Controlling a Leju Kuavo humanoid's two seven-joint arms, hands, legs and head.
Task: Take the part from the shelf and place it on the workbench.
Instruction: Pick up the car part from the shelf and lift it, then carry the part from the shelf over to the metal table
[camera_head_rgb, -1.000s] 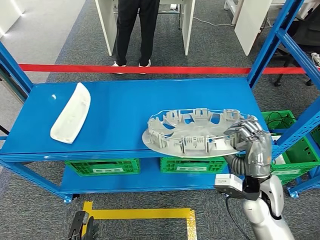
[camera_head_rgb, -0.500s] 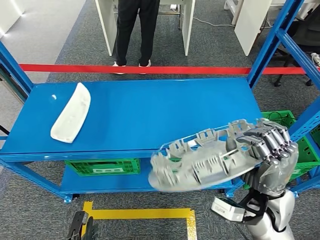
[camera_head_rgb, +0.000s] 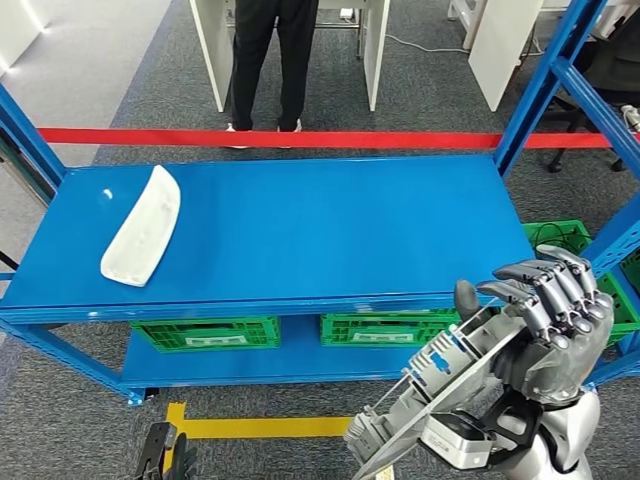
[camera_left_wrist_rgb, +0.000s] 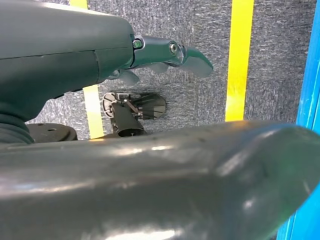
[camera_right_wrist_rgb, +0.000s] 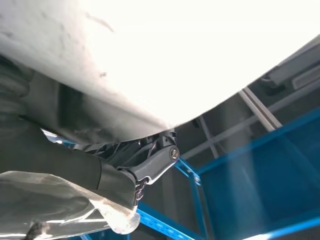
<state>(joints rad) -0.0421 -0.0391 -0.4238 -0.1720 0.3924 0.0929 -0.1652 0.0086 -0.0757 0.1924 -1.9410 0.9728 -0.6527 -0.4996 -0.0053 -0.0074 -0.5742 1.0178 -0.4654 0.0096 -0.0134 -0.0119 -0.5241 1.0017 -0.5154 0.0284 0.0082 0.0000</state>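
Transport step, judged: right hand (camera_head_rgb: 551, 320) fingers clamp the grey ribbed plastic wheel-cover part (camera_head_rgb: 423, 395), steeply tilted at 5 o'clock, off the blue metal shelf (camera_head_rgb: 302, 230). Left hand's (camera_left_wrist_rgb: 113, 55) fingers: empty. Next move calls for carrying to workbench.

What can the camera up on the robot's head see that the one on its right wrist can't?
Head view alone: the white panel lying on the shelf's blue top, green crates underneath, red tape and a person's legs behind. Right wrist view alone: the part's pale underside close up. Both: the right hand gripping the grey part, tilted steeply, with blue shelf framing.
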